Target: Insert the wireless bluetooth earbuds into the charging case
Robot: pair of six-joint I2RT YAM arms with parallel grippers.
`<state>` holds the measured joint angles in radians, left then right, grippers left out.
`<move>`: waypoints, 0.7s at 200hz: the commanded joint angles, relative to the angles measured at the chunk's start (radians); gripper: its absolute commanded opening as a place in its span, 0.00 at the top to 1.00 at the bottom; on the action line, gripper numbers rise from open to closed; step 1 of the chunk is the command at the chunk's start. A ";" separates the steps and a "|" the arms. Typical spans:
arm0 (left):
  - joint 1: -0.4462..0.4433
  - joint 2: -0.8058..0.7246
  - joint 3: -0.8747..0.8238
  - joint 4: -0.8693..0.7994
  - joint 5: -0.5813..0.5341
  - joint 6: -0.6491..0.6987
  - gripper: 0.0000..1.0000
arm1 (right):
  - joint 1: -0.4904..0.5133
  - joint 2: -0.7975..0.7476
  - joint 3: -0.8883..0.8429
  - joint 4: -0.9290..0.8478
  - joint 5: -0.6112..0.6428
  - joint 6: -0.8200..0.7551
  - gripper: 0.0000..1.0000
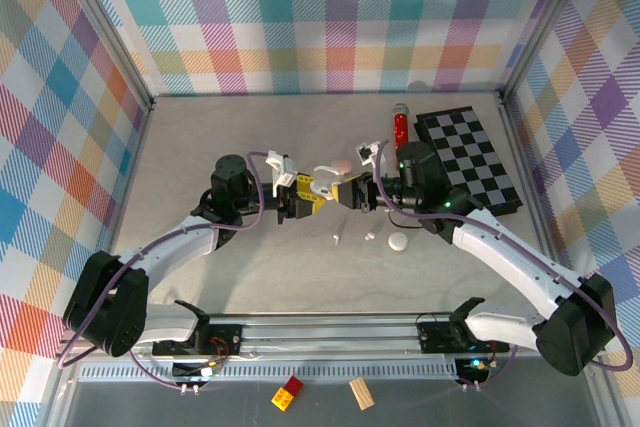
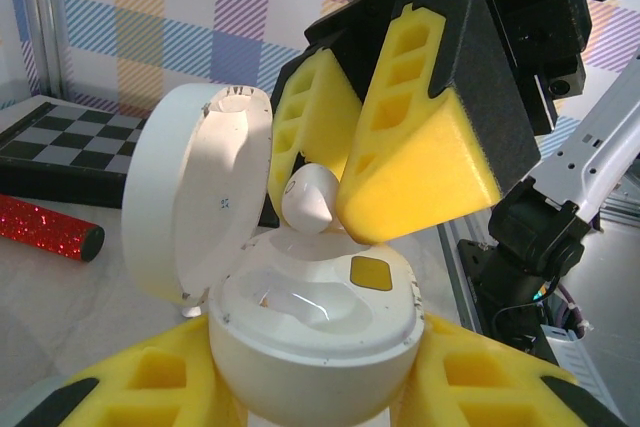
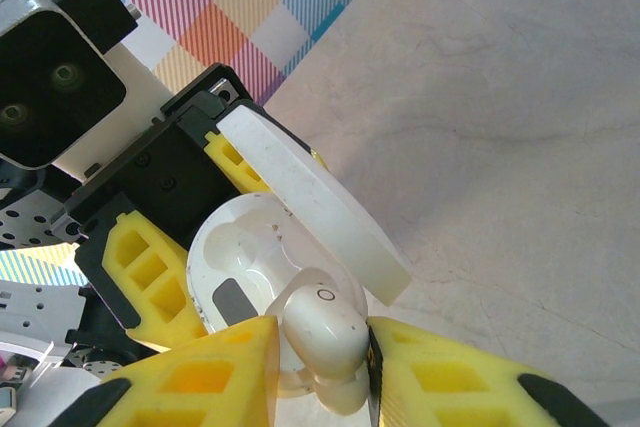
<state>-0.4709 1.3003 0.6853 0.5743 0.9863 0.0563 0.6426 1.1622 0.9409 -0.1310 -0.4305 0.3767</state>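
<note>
The white charging case (image 2: 320,332) stands with its lid (image 2: 195,207) swung open, and my left gripper (image 2: 320,402) is shut on its base. A white earbud (image 3: 325,322) is pinched in my right gripper (image 3: 322,372), which is shut on it. The bud hangs just over the far socket of the case (image 3: 235,247), close to its rim. The near socket (image 2: 300,297) is empty. From above, both grippers (image 1: 303,197) (image 1: 345,192) meet at mid-table around the case (image 1: 322,179). Two more small white earbuds (image 1: 337,238) (image 1: 370,235) lie on the table in front.
A round white piece (image 1: 398,242) lies beside the loose buds. A pink rounded thing (image 1: 343,163) sits just behind the grippers. A red glitter tube (image 1: 400,127) and a checkerboard (image 1: 470,157) lie at the back right. Two small blocks (image 1: 288,394) (image 1: 361,393) rest before the rail.
</note>
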 commanded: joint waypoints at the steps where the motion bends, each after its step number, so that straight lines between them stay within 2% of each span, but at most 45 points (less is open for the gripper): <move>1: -0.008 -0.009 0.026 -0.004 0.025 0.027 0.67 | 0.002 -0.034 0.036 -0.015 0.002 -0.019 0.73; 52: -0.009 -0.007 0.026 -0.006 0.022 0.031 0.67 | 0.002 -0.060 0.026 -0.029 0.018 -0.031 0.79; 104: -0.008 -0.005 0.028 -0.005 0.021 0.034 0.67 | 0.009 -0.043 0.050 -0.014 -0.010 -0.052 0.77; 140: -0.009 -0.007 0.026 -0.004 0.022 0.034 0.67 | 0.037 0.004 0.097 -0.050 0.028 -0.088 0.76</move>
<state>-0.4709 1.3006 0.6853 0.5735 0.9859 0.0715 0.6605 1.1450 0.9882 -0.1631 -0.4191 0.3305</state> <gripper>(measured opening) 0.332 0.238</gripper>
